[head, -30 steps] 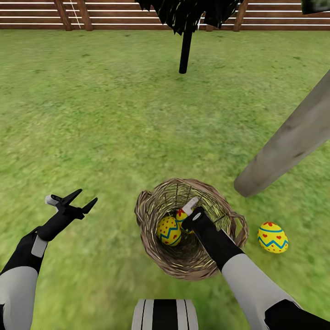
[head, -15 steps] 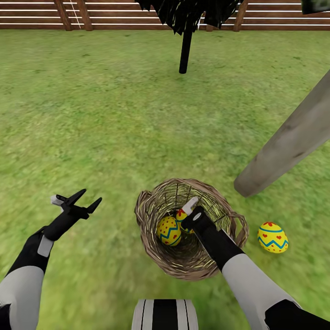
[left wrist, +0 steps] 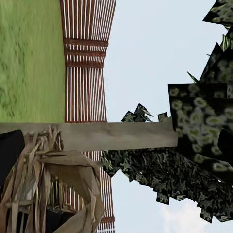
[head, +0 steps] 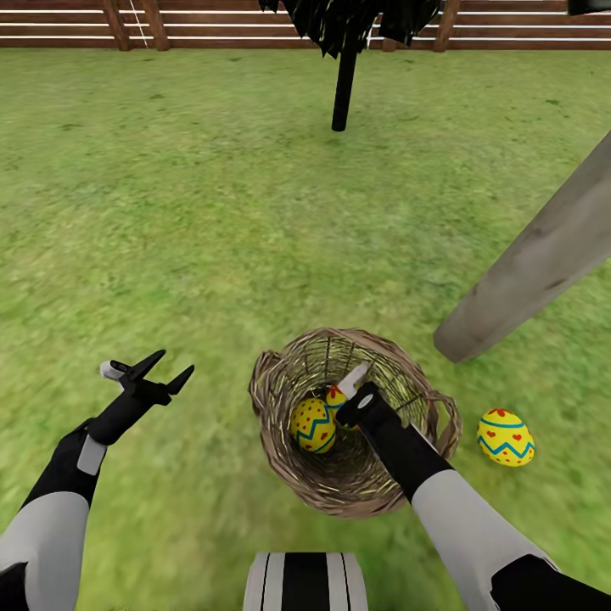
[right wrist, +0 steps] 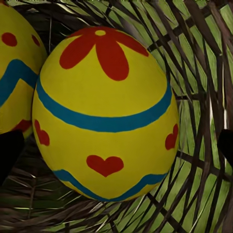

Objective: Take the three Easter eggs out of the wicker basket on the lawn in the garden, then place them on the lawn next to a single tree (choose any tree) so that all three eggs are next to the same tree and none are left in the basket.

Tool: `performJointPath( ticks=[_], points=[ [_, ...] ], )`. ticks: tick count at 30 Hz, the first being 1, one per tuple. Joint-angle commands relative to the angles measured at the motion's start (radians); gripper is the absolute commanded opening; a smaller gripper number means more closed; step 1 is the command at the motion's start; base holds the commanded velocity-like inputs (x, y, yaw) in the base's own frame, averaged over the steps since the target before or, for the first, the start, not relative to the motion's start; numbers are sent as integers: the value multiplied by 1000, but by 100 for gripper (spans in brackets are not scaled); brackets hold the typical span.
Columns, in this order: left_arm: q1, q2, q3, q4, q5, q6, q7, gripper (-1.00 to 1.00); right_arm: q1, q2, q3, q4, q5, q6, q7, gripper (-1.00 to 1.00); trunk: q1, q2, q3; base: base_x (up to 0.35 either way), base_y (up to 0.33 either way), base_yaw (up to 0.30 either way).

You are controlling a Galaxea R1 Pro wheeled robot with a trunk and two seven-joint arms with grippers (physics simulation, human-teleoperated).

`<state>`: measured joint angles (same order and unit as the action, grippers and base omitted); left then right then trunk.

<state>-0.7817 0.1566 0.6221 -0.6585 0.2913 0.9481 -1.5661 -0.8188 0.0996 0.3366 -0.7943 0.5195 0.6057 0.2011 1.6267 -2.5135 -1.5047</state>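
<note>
My right end effector (head: 346, 392) reaches inside the wicker basket (head: 280, 441).
Its fingers spread around one egg (right wrist: 104, 114); my left end effector (head: 161, 371) gapes open beside the basket.

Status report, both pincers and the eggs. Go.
Right pincer inside wicker basket, astride flower egg, grip unconfirmed. Left pincer open, empty. Two eggs in basket, one on lawn near trunk.

Left hand (head: 163, 372) slightly farther right.

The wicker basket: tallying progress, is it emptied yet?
Not empty. Two Easter eggs lie inside the wicker basket; a third egg sits on the lawn beside the tree trunk.
</note>
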Motion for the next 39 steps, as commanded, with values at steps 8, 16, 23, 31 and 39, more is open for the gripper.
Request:
performJointPath(
  ticks=[8,16,23,31,39],
  points=[
    [-1,0,1,0,-1,11,-5,100,0,6,0,-4,10,4,9,100,2,-1,-16,0,0,0],
    [0,-12,0,1,-3,11,-5,100,0,6,0,-11,12,4,0,100,3,-2,-24,0,0,0],
    [0,-14,1,1,-3,11,-5,100,1,3,1,-30,16,3,-8,100,3,-2,-24,0,0,0],
    [0,-14,1,2,-3,11,1,100,1,3,1,-40,16,3,-11,100,3,-2,-32,0,0,0],
    [0,-14,1,2,-3,11,3,100,0,5,2,-39,15,-1,-54,100,6,-3,-51,0,0,0]
  ],
)
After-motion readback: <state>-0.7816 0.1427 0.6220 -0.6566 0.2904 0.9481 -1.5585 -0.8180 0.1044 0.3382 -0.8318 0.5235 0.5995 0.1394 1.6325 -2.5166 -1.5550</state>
